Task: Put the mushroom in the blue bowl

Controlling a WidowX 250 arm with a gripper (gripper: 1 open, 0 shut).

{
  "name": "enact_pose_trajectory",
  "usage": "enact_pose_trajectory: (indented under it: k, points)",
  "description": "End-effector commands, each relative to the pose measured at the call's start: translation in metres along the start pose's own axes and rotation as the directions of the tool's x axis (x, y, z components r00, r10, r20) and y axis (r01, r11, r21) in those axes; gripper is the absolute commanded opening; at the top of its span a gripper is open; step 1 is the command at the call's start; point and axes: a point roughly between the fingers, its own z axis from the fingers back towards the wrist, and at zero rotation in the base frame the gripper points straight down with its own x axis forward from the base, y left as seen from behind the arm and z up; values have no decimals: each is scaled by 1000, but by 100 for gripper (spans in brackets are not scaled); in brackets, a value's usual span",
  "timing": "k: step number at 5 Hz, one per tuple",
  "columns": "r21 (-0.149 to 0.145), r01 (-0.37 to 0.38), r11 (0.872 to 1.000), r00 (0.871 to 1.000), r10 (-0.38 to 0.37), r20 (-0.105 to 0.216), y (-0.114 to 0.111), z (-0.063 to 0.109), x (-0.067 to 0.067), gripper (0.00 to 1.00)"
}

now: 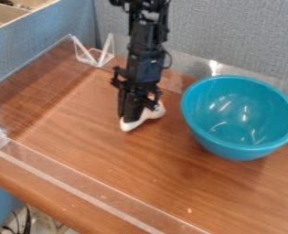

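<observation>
- One pincer (136, 117), mine, is closed on one mushroom (144, 118), its white part showing at my tips.
- One mushroom, outside the bowl, is pictured just left of its rim in the camera view.
- One blue bowl (240, 119) sits on one wooden table (122, 169).
</observation>
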Motion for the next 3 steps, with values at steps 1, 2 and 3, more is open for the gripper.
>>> enact_pose_trajectory:
  k: [1, 2, 3]
  points:
    - [35, -4, 999, 998, 2, 64, 1, 27, 0, 0]
    - [40, 16, 999, 997, -19, 73, -6, 35, -2, 0]
    - [45, 35, 998, 996, -39, 82, -13, 43, -5, 0]
